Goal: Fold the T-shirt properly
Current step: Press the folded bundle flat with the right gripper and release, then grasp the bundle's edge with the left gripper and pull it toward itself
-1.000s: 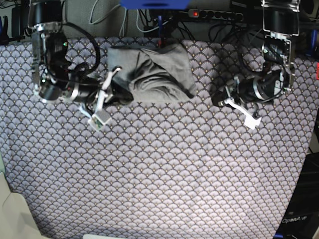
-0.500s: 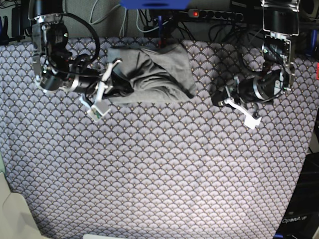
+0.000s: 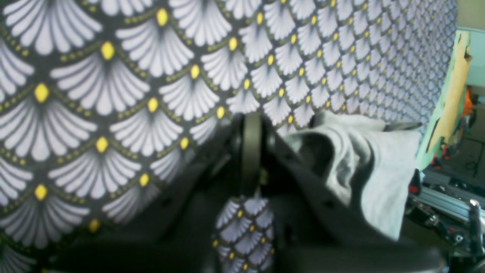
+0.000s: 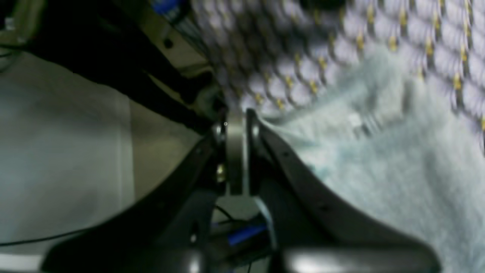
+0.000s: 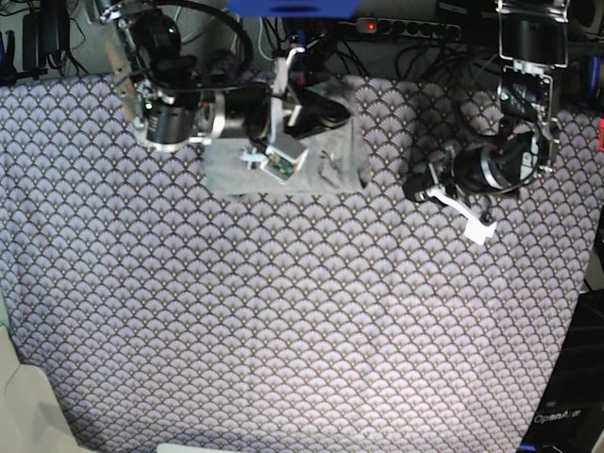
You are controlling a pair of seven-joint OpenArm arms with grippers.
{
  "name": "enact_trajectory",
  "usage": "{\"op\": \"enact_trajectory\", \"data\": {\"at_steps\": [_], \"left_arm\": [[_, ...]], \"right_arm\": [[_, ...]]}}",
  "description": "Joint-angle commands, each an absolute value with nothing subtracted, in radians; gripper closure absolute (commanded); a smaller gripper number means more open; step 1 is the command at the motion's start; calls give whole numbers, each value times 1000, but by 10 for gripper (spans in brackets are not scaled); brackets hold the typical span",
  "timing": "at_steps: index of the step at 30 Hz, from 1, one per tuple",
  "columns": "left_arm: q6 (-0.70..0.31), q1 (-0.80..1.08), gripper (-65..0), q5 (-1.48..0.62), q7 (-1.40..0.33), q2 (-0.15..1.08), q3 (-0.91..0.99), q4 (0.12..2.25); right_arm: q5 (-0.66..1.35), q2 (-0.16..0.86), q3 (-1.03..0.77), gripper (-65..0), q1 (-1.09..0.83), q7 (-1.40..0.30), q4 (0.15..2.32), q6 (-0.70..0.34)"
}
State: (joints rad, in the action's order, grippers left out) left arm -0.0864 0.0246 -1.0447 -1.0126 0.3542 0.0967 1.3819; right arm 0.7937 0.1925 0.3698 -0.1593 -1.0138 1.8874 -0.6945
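The right gripper (image 5: 335,111), a black two-fingered claw with white brackets at its wrist, has its jaws pressed together; in its own wrist view (image 4: 235,117) the dark fingers meet along one narrow seam. In the base view it reaches across the far edge of the plain light heather-grey short-sleeved T-shirt (image 5: 283,175), which lies as a compact folded rectangle near the far side of the table, left of centre in that view. The arm covers the upper part of the garment, so only its near strip and right-hand portion show; whether the fingertips touch the fabric cannot be told. The right wrist view is blurred and shows pale grey cloth (image 4: 398,170) just beside the fingers. The left gripper (image 5: 411,192), of the same black build, is closed on nothing; in its wrist view (image 3: 252,121) the two fingers meet. It hovers low over the purple-grey tablecloth with a fan-scale pattern (image 5: 302,321), apart from the T-shirt, whose grey folds (image 3: 379,167) appear beyond the fingers in the left wrist view. A black power strip with a red switch (image 5: 401,28) lies behind the table's far edge.
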Motion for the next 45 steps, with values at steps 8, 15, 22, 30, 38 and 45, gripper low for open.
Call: {"op": "enact_trajectory", "data": {"at_steps": [8, 15, 22, 30, 38, 45], "left_arm": [[-99, 12, 0, -1069, -1009, 364, 110, 1402], [-99, 12, 0, -1072, -1012, 364, 102, 1448], [-97, 4, 0, -1072, -1173, 357, 111, 1549], [-93, 1, 0, -1063, -1310, 317, 102, 1570], [-90, -21, 0, -947, -1310, 228, -4, 1561], [-96, -22, 0, -671, -1310, 113, -7, 1549]], "right_arm": [[812, 248, 363, 0, -128, -1001, 1903, -698], [812, 328, 309, 0, -134, -1007, 1903, -698], [812, 329, 222, 0, -223, -1003, 1903, -698], [812, 302, 222, 0, -289, -998, 1910, -698], [812, 295, 226, 0, -351, -997, 1910, -698], [812, 295, 226, 0, -375, -997, 1905, -698]]}}
